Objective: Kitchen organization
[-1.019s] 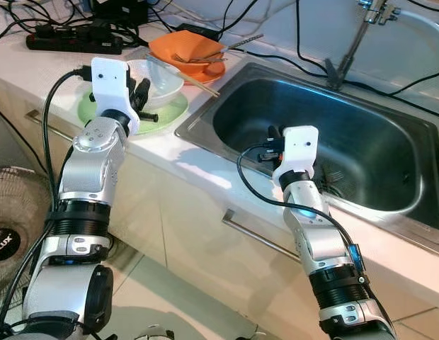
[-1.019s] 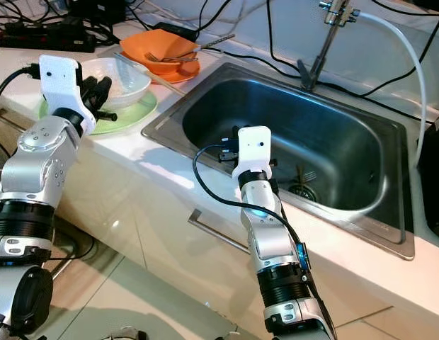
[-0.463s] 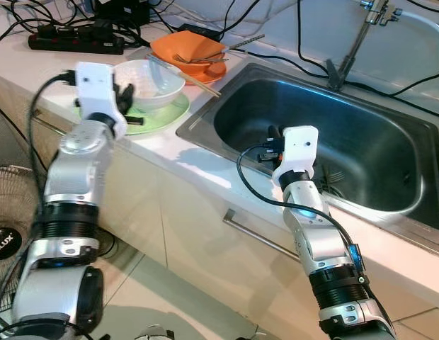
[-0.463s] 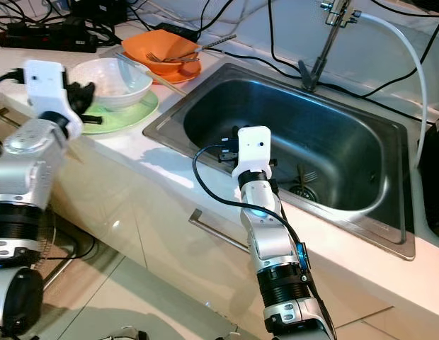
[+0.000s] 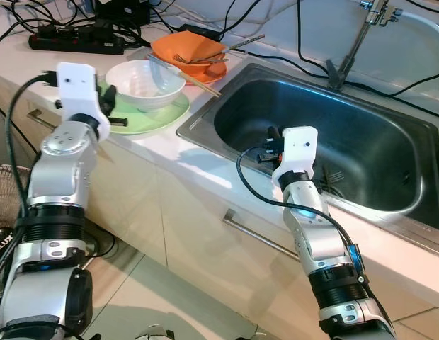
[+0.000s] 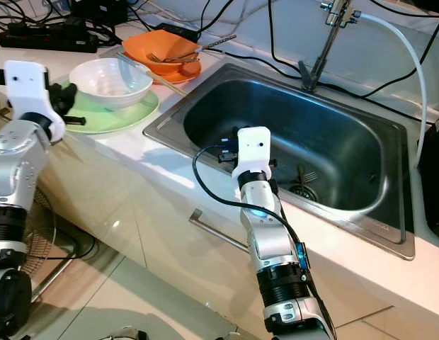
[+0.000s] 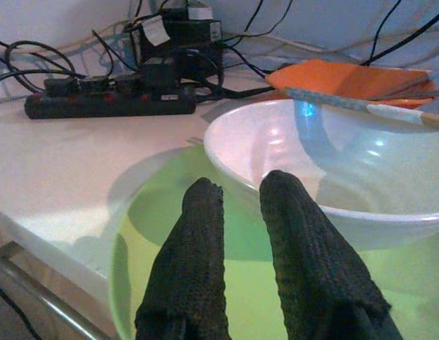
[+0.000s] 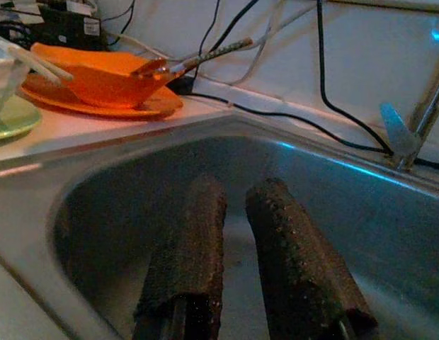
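Left eye: left tool (image 5: 110, 106) at the green plate (image 5: 166, 115) rim on the table (image 5: 170, 152), white bowl (image 5: 145, 83) just beyond. Right tool (image 5: 272, 138) over the sink (image 5: 389, 152).
Left wrist: fingers (image 7: 195, 262) narrowly parted, holding nothing, above plate, bowl close ahead.
Right wrist: fingers (image 8: 191, 262) slightly apart, empty, over the basin; orange dish (image 8: 99, 81) well beyond.

Left gripper (image 7: 237, 195) pulled back and leftward off white bowl (image 5: 145, 83), now at near rim of green plate (image 5: 166, 113), fingers a narrow gap apart, holding nothing. Bowl fully uncovered versus 1 s ago, arm swung out from counter.
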`<state>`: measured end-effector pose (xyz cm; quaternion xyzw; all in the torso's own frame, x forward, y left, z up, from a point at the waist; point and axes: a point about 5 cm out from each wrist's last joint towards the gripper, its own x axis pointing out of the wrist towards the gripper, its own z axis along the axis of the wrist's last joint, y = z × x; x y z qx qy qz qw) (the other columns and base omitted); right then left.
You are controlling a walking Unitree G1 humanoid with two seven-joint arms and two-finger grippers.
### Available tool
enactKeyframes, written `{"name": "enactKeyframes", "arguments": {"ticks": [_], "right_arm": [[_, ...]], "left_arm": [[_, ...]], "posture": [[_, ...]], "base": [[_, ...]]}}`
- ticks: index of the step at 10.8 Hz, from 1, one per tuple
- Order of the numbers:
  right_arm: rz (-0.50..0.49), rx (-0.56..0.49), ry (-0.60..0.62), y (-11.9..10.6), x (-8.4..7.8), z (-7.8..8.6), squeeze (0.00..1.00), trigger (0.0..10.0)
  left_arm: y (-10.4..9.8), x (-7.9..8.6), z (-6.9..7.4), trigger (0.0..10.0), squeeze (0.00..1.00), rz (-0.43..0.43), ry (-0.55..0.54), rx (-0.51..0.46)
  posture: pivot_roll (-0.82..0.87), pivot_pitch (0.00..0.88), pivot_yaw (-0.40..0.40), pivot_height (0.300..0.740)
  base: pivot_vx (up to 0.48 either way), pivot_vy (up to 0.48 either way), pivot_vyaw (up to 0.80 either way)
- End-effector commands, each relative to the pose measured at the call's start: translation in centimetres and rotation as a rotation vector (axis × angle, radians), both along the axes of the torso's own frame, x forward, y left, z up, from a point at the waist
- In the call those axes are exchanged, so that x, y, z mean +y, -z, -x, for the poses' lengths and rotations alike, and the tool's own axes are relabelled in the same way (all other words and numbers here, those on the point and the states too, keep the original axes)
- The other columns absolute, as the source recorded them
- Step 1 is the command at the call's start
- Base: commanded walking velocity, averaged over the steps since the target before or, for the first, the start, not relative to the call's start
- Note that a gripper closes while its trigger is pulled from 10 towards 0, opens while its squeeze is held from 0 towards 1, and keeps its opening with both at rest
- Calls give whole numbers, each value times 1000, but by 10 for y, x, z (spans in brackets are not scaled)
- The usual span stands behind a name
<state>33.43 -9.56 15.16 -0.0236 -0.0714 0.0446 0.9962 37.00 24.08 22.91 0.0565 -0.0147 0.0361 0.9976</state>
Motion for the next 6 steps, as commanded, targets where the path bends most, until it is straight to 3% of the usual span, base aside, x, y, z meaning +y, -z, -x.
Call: {"name": "enactKeyframes", "arguments": {"ticks": [1, 2, 3, 5, 6], "right_arm": [[-1, -13, 14, -4, -3, -3, 0, 10000], [-2, -12, 14, -4, -3, -3, 0, 10000], [-2, -11, 12, -3, -2, -2, 0, 10000], [-1, -8, 15, -2, -3, -3, 0, 10000], [-1, -8, 17, -2, -3, -3, 0, 10000]], "left_arm": [[-12, -13, 0, 10000, 0, 5, 67, -56], [-15, -21, 0, 10000, 0, 13, 101, -73], [-10, -38, -2, 10000, 0, 28, 157, -60], [2, -57, -6, 10000, 0, 41, 221, -25], [6, -60, -9, 10000, 0, 45, 226, -13]], "posture": [[-43, 0, -100, 740], [-41, 0, -102, 740], [-42, 0, -102, 740], [-48, 0, -99, 740], [-52, 0, -96, 740]], "base": [[0, 0, 0], [0, 0, 0], [0, 0, 0], [0, 0, 0], [0, 0, 0]]}}
